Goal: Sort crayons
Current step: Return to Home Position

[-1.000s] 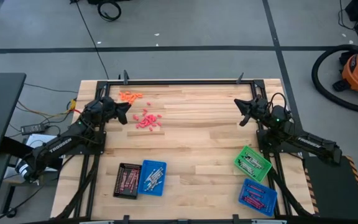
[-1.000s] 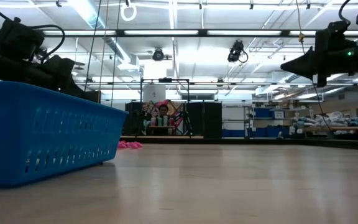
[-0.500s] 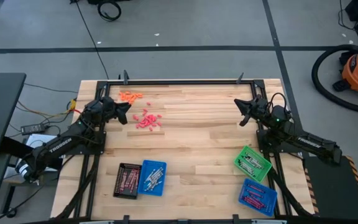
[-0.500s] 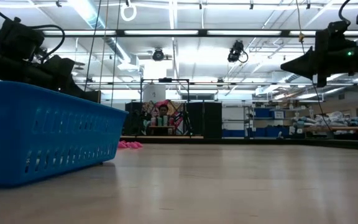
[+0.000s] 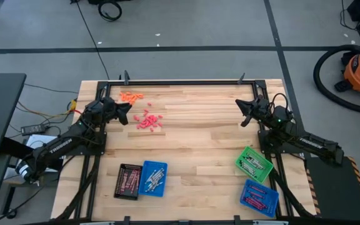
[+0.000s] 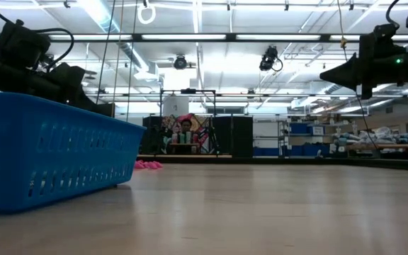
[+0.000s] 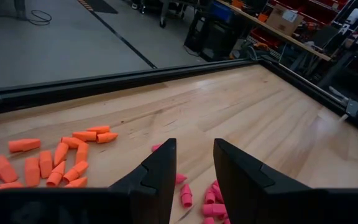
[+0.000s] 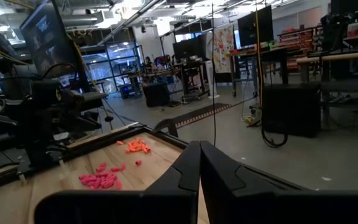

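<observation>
Nothing moved; pink crayons (image 5: 147,120) lie near the left tool (image 5: 129,107).

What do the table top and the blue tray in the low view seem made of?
Light wooden table top: likely varnished wood; jointed strips with grain and a soft sheen. Blue rectangular tray: probably moulded plastic; uniform colour, thin slotted walls.

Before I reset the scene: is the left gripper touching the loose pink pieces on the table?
Apart. The high view shows bare wood between the left gripper and the pink pieces.
</observation>
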